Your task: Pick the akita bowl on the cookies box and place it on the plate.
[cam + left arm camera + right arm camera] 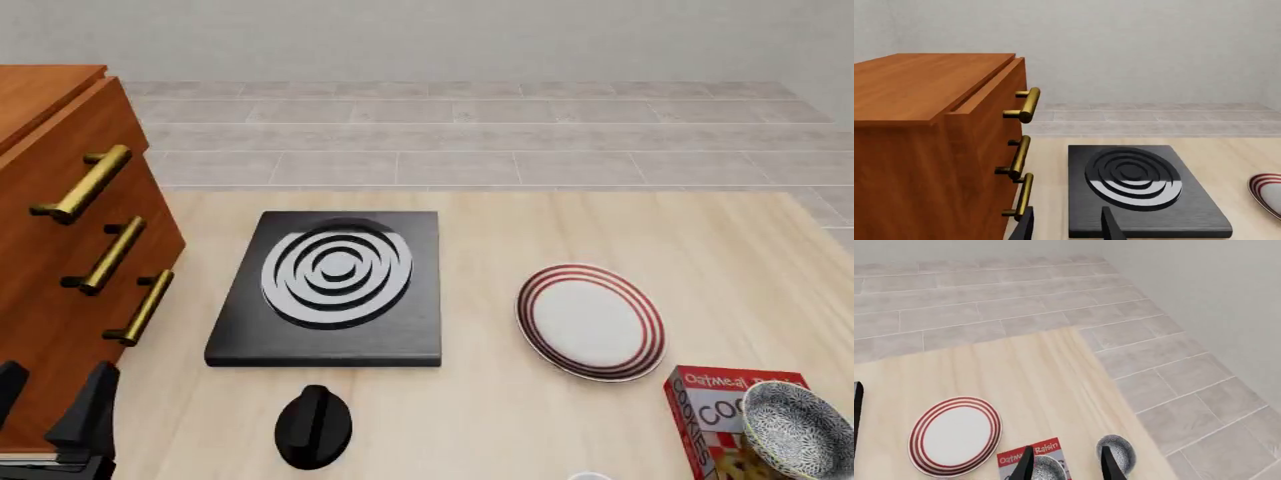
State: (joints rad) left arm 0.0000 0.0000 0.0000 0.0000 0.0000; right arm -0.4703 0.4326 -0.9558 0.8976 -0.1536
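Akita bowl point(798, 431) sits on cookies box point(714, 412); both arms' fingers point(1108, 462) apart, holding nothing

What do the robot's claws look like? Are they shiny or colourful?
Not colourful at all. Each claw is plain matte black. The left claw and the right claw both have two thin, flat fingers that taper to points. No cables, stickers or markings show on them. The arms behind them are out of view.

a simulated kitchen: stove point(328, 289), wooden drawers point(60, 250), tiled floor point(467, 130).
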